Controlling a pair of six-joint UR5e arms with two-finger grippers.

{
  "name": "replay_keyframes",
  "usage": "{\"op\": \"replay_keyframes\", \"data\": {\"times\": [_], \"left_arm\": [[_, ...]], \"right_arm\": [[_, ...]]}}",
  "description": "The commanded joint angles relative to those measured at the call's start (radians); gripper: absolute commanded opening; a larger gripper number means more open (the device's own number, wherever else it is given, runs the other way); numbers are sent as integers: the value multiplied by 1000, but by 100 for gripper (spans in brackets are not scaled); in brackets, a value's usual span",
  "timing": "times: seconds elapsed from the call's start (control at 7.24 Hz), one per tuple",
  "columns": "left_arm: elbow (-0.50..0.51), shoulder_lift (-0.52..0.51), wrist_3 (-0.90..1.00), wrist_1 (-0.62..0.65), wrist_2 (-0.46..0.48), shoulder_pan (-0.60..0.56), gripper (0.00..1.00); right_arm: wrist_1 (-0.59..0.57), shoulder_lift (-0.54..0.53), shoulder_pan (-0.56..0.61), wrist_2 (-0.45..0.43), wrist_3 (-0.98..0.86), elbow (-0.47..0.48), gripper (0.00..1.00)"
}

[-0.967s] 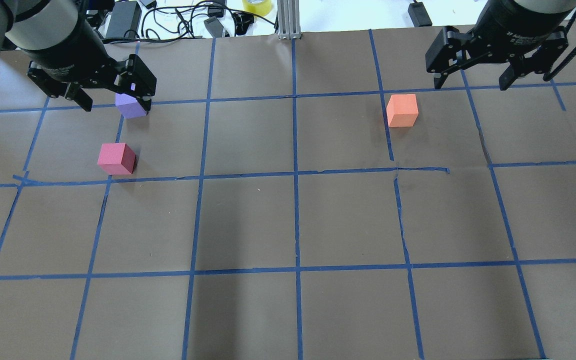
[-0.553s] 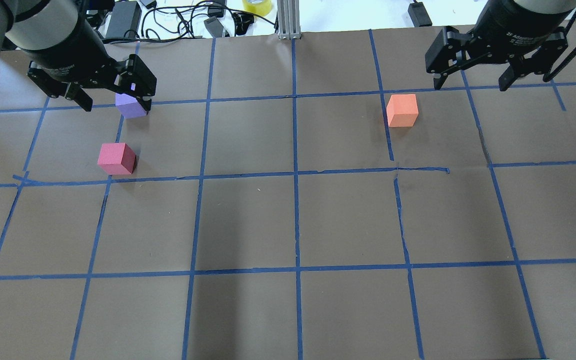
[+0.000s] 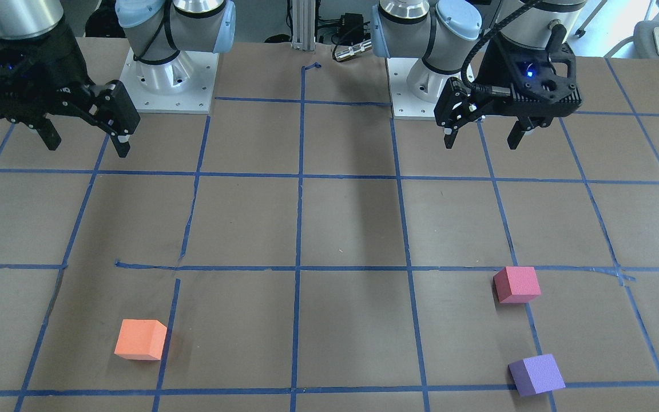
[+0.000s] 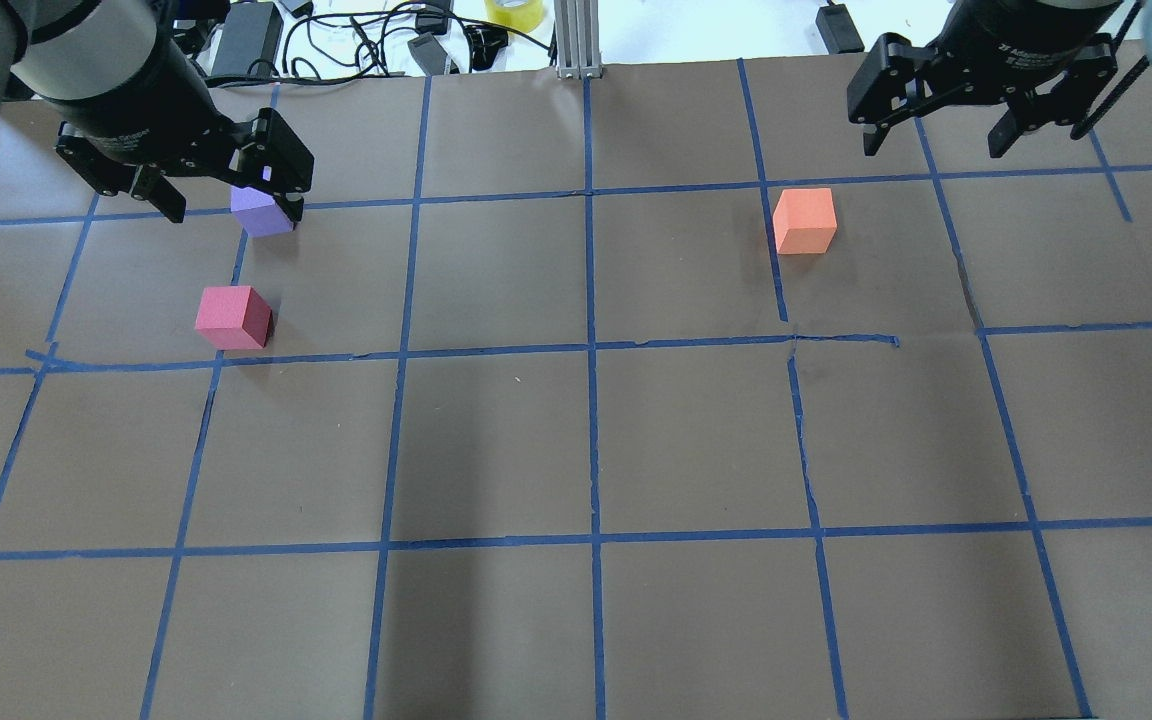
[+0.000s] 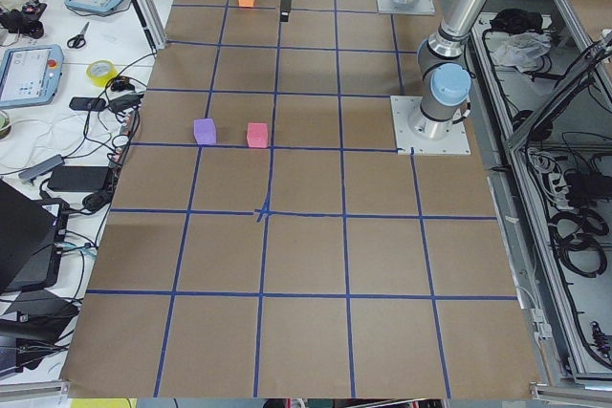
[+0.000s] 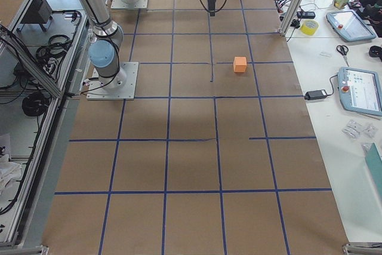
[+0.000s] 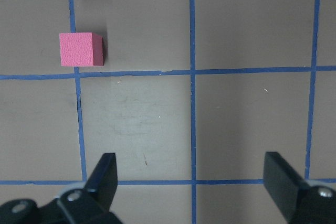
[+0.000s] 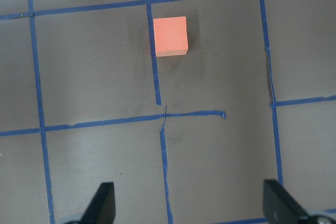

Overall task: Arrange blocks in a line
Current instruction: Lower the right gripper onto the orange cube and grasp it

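Three foam blocks lie apart on the brown table. The orange block (image 4: 804,220) is on the right and also shows in the right wrist view (image 8: 170,35). The pinkish-red block (image 4: 233,317) and the purple block (image 4: 261,212) are on the left, the purple one farther from the robot (image 3: 536,374). My left gripper (image 4: 234,211) hangs open and empty high above the table, on the robot's side of the pinkish-red block (image 7: 81,49). My right gripper (image 4: 933,150) is open and empty, high up, on the robot's side of the orange block (image 3: 141,339).
Blue tape lines (image 4: 591,350) mark a grid on the brown paper. Cables, power adapters and a yellow tape roll (image 4: 514,12) lie past the table's far edge, by a metal post (image 4: 576,40). The arm bases (image 3: 169,86) stand at the robot's side.
My right gripper has shifted a little toward the top of the overhead view, still open. My left gripper and the three blocks have not moved.
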Motion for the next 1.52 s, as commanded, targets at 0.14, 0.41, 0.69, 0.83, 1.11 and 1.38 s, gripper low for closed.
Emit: {"op": "replay_keyframes", "data": {"times": [0.14,0.41,0.69,0.83,1.11,1.38], "left_arm": [[0,-1,-1,0,-1,-1,100],[0,-1,-1,0,1,-1,100],[0,-1,-1,0,2,-1,100],[0,1,-1,0,1,1,100],[0,1,-1,0,1,1,100],[-2,1,1,0,2,1,100]], "right_arm": [[-171,217,-4,-3,-46,-39,100],[-294,370,-4,0,-66,-41,100],[-337,467,-3,-9,-60,-38,100],[-369,509,-3,-9,-68,-32,100],[-455,584,-3,-9,-66,-24,100],[-477,603,-3,-3,-63,-19,100]]}}
